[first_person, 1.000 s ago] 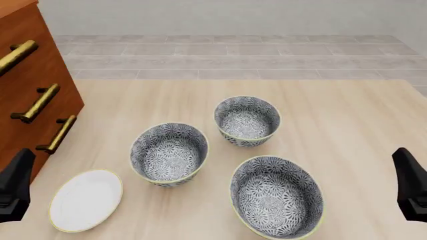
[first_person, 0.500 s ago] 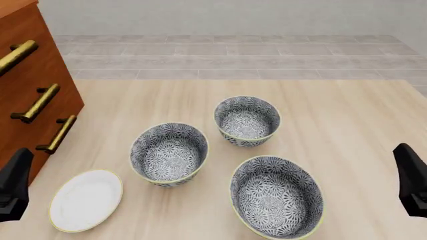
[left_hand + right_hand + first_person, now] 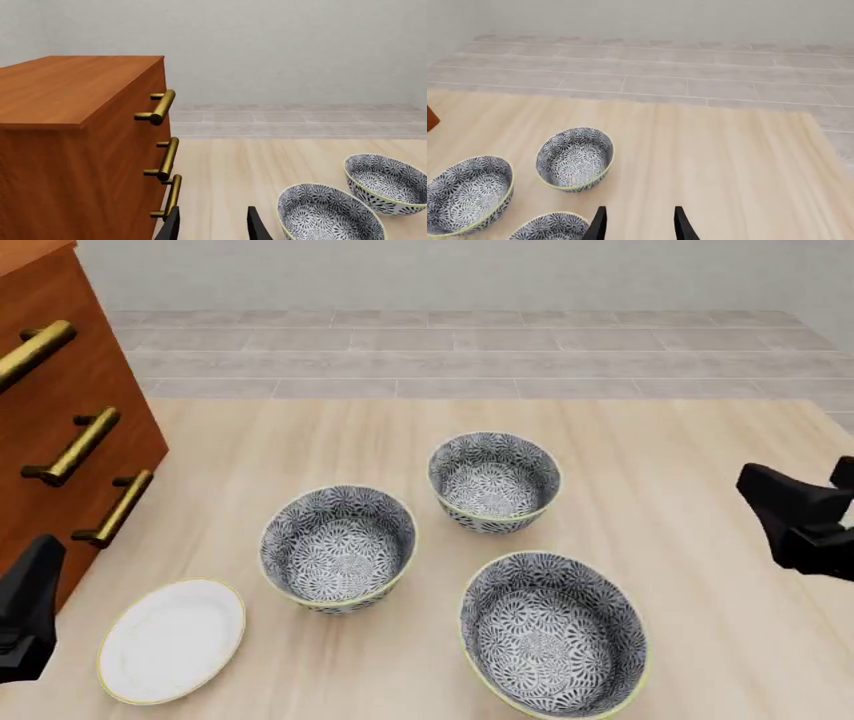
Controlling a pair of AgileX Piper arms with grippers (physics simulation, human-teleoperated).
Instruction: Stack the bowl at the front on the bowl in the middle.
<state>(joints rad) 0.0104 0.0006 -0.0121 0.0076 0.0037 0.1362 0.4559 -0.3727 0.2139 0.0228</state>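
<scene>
Three floral grey-and-white bowls with yellowish rims stand on the table. The bowl at the front is the one farthest from the arms. The bowl in the middle sits left of it and nearer. My right gripper hovers open at the table's right side, well right of both bowls, holding nothing. My left gripper stays open and empty at the near left, beside the cabinet.
A third, widest-looking floral bowl stands nearest the arms, right of centre. A flat white plate lies at the near left. A wooden drawer cabinet with brass handles fills the left edge.
My right gripper has risen and moved forward from the near right edge, now level with the far bowl. The left gripper and all bowls have stayed put.
</scene>
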